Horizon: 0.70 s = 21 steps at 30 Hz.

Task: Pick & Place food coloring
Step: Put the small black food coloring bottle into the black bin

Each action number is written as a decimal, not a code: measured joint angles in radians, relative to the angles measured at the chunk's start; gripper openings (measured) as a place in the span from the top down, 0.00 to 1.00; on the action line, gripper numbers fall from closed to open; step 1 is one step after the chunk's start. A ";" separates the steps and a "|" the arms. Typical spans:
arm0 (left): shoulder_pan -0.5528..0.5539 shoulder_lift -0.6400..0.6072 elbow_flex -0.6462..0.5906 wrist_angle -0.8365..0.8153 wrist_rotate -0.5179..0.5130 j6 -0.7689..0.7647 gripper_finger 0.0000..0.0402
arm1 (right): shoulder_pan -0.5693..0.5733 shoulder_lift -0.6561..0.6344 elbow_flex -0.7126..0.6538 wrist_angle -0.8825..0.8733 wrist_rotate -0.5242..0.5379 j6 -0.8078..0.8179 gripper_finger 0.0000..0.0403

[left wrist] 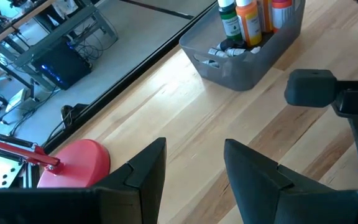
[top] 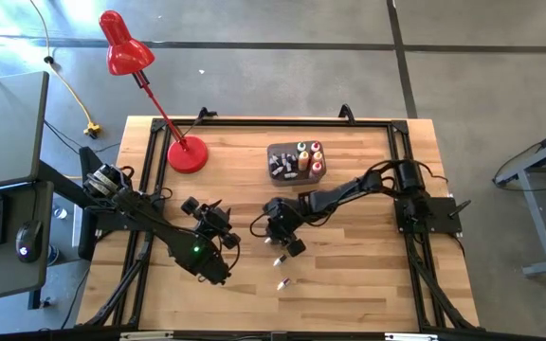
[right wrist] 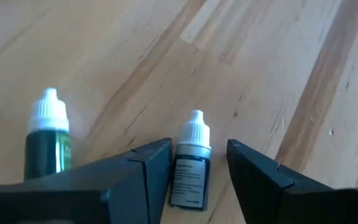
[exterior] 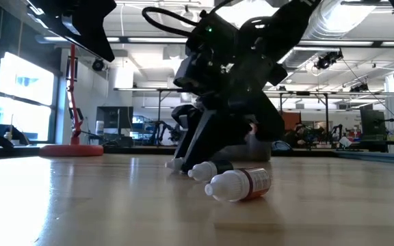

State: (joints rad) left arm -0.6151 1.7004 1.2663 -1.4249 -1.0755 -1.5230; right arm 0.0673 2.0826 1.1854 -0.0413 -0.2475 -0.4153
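Observation:
My right gripper [top: 285, 248] is open and low over the table's middle. In the right wrist view its fingers [right wrist: 148, 168] stand on either side of a small dark bottle [right wrist: 190, 174] with a white cap, lying on its side. A green bottle [right wrist: 48, 149] lies beside it, outside the fingers. Nearer the near edge, a red-labelled bottle [top: 283, 281] lies on its side [exterior: 241, 183]. More food coloring bottles stand in the grey tub [top: 271, 156]. My left gripper [top: 226, 232] is open [left wrist: 194, 180] and hangs above the table to the left, holding nothing.
The grey tub [left wrist: 241, 68] sits toward the far edge, right of a red desk lamp whose base [top: 188, 154] stands on the table. Black rails run along the table's left, right and far sides. Bare wood lies near the near edge.

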 joint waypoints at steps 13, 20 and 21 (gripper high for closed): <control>0.000 0.000 0.000 0.007 0.001 0.000 0.61 | 0.020 -0.026 0.017 -0.002 0.112 0.289 0.82; 0.000 0.000 0.000 0.013 0.022 0.000 0.61 | -0.031 -0.189 0.063 -0.193 0.343 0.280 0.81; 0.000 0.000 0.000 0.013 0.022 0.000 0.61 | -0.040 -0.219 0.071 -0.239 0.374 0.280 0.81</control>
State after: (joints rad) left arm -0.6151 1.7004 1.2663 -1.4120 -1.0534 -1.5230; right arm 0.0272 1.8639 1.2560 -0.2808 0.1263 -0.1357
